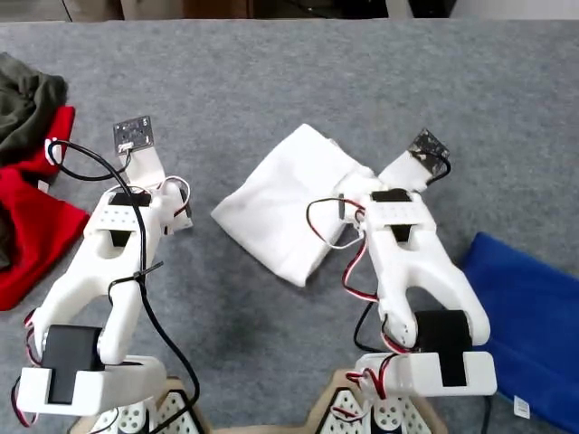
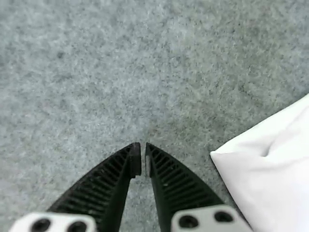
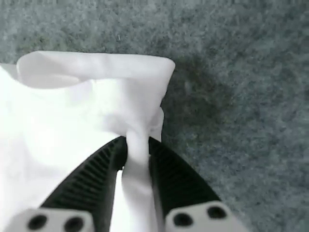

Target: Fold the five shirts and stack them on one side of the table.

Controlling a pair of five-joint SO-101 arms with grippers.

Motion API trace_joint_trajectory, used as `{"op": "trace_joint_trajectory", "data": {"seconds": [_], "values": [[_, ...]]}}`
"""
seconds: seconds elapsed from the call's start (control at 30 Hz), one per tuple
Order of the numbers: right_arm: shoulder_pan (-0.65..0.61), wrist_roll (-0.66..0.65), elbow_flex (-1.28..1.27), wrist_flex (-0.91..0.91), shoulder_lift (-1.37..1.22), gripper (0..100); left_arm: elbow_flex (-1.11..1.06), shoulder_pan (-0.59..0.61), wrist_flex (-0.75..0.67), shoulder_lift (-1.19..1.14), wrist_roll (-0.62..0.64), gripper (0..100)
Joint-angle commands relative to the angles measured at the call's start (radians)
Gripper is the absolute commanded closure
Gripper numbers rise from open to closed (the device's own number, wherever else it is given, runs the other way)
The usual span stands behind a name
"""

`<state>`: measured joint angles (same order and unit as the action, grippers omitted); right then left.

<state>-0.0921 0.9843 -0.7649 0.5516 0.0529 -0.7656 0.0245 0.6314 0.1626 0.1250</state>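
Note:
A folded white shirt [image 1: 289, 203] lies in the middle of the grey table. My right gripper [image 3: 137, 147] is shut on a pinched ridge of the white shirt [image 3: 72, 121] near its right-hand corner; in the high view that arm's wrist [image 1: 389, 203] hangs over the shirt's right edge. Left of the shirt, my left gripper [image 2: 143, 157] is shut on nothing above bare grey felt, with a corner of the white shirt [image 2: 270, 174] a short way off. A blue shirt [image 1: 534, 316] lies at the right edge. A red shirt [image 1: 32, 217] and a dark green one [image 1: 25, 99] are bunched at the left edge.
The grey felt table [image 1: 271, 81] stretches open behind the arms and between them. Both arm bases [image 1: 253, 407] stand at the near edge. Loose cables [image 1: 145, 271] hang along the arms.

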Motion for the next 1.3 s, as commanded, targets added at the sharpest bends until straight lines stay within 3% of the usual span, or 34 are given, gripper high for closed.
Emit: {"op": "trace_joint_trajectory", "data": {"seconds": [0.0,0.17,0.33,0.73,1.0,1.27], "values": [[0.047,-0.006,0.084,0.002,0.013,99.4,0.037,-0.006,0.008,0.005,-0.009,96],[0.124,-0.017,0.203,0.149,0.084,99.4,0.037,-0.006,0.008,0.007,-0.009,96],[0.206,-0.114,0.268,0.338,0.189,99.4,0.037,-0.006,0.008,0.008,-0.009,96],[0.613,-0.379,0.263,0.62,0.536,99.4,0.037,-0.008,0.008,0.008,-0.026,96],[0.923,-0.588,0.262,0.715,0.591,99.4,0.037,-0.008,0.008,0.004,-0.026,96],[1.161,-0.687,0.262,0.712,0.608,99.4,0.04,-0.021,0.006,0.002,-0.029,96]]}}
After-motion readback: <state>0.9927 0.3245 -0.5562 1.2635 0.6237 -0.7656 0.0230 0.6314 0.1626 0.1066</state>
